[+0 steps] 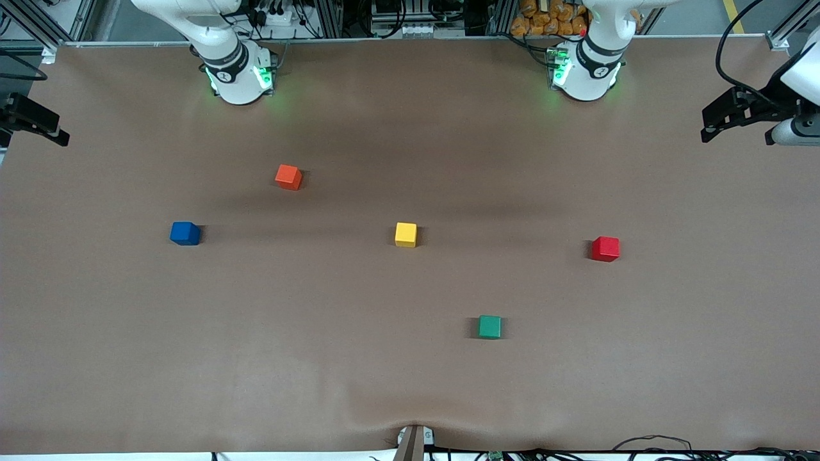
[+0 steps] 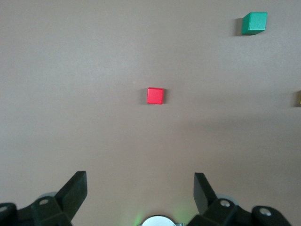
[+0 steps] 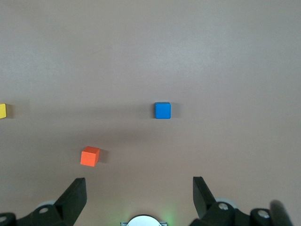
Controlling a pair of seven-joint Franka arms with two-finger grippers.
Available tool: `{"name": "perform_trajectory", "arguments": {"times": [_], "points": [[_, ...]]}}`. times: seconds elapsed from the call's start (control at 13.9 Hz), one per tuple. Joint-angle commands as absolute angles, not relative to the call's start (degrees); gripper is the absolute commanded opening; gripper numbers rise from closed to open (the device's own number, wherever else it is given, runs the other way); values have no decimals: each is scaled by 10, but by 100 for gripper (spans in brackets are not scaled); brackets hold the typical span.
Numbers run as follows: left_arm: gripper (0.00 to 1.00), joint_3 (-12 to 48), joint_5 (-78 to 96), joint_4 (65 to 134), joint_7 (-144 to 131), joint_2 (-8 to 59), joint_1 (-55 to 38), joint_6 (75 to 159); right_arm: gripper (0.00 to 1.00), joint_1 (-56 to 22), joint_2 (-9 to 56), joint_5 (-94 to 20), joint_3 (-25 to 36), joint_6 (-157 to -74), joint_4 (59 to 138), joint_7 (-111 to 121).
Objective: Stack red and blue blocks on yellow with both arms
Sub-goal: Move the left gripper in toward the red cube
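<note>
The yellow cube [image 1: 405, 234] sits mid-table. The red cube [image 1: 605, 248] lies toward the left arm's end, the blue cube [image 1: 185, 233] toward the right arm's end. My left gripper [image 2: 139, 181] is open and empty, high over the table. The red cube [image 2: 155, 95] lies on the table below it, well apart. It shows at the edge of the front view [image 1: 737, 125]. My right gripper [image 3: 138, 183] is open and empty, high over its end, with the blue cube [image 3: 162, 110] below. It shows partly in the front view [image 1: 32, 125].
An orange-red cube [image 1: 288, 177] lies farther from the front camera than the blue cube, and shows in the right wrist view [image 3: 90, 156]. A green cube [image 1: 489, 326] lies nearer the front camera than the yellow one, and shows in the left wrist view [image 2: 254, 23]. The brown table [image 1: 320, 358] bears them.
</note>
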State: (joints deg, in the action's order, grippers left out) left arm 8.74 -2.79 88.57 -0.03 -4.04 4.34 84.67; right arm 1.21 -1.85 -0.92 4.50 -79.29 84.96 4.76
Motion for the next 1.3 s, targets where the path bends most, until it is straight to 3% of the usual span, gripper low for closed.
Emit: {"name": "perform_trajectory", "arguments": {"times": [0.0,1.23], "points": [[100,84,-18,872,9,-34,44,842,100,24,-12,-17,40,-786,841,44],[100,82,-18,893,9,-9,42,842,100,26,-3,-16,40,-783,839,44]]}}
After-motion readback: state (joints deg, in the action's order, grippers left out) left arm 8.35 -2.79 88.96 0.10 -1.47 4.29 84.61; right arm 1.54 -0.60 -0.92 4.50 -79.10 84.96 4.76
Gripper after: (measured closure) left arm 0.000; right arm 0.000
